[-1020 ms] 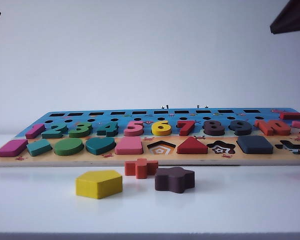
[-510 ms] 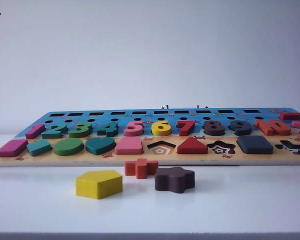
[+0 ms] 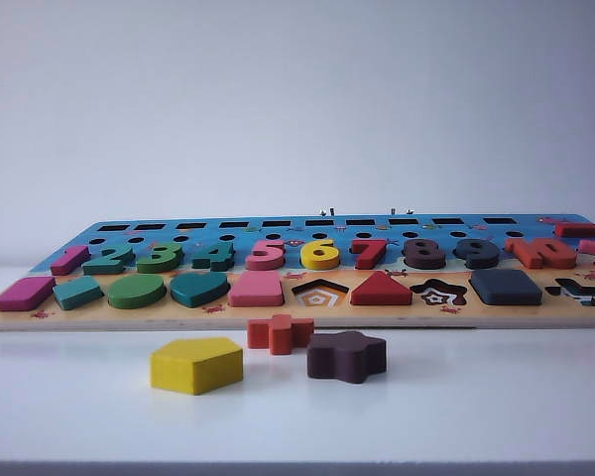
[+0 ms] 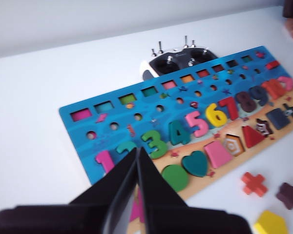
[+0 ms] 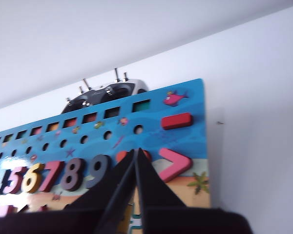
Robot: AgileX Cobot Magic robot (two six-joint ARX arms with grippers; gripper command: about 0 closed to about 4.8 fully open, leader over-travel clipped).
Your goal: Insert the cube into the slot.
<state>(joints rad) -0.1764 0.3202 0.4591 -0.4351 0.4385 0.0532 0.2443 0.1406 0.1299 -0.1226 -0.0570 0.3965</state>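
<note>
**Onlooker 1:** Cube status first. Where do the grippers stand?

**Onlooker 2:** Left gripper point(image 4: 137, 168): fingers pressed together, nothing between them, held high over the near-left part of the puzzle board point(image 4: 83, 127). Right gripper point(image 5: 136, 168): fingers likewise pressed together and empty, held above the board's right end, near the red minus bar point(image 5: 177, 120). Neither arm shows in the exterior view.

**Onlooker 1:** And the cube itself?

**Onlooker 2:** The cube point(image 3: 505, 287) lies flat in the board's front row, near its right end, between the star recess point(image 3: 437, 294) and the plus recess point(image 3: 578, 292). It appears sunk level with its neighbours, so I judge the slot to be filled; no checkered floor is visible.

**Onlooker 1:** So which step is this?

**Onlooker 2:** Judged from the layout: insertion complete, arms clear of the work. The yellow pentagon point(image 3: 196, 364), the red plus block point(image 3: 279, 333) and the maroon star block point(image 3: 346, 356) lie loose on the table by the board's front edge, but they are not part of this task.

**Onlooker 1:** Next move?

**Onlooker 2:** Probably none beyond parking the arms. If the seating needs checking, the right gripper is the nearer one.
</note>
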